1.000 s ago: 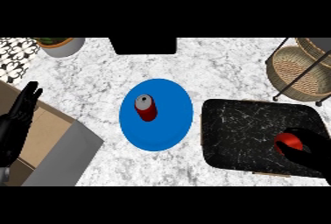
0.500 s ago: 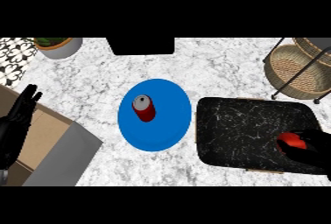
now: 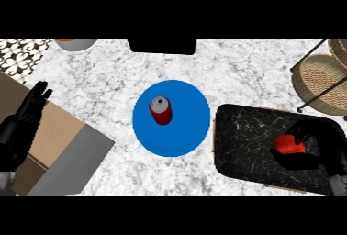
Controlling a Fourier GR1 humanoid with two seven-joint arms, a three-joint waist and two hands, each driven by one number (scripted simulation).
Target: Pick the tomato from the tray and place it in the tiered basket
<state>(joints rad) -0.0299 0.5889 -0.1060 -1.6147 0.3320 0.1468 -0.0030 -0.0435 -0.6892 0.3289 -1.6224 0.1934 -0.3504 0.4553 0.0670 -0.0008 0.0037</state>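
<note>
Curling round the tomato (image 3: 287, 145), the right hand (image 3: 318, 148) sits over the tray (image 3: 251, 137).

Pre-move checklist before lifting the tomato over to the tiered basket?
1. Grasp: right hand curled round tomato: ok.
2. Lift: tomato clear of tray: cannot tell from this steep view.
3. Target: tiered basket in view, beyond the tray's far right corner: ok.
4. Route: can stands on blue plate, left of the tray, off the route: ok.
5. Other arm: left hand open at the left edge, resting: ok.
</note>
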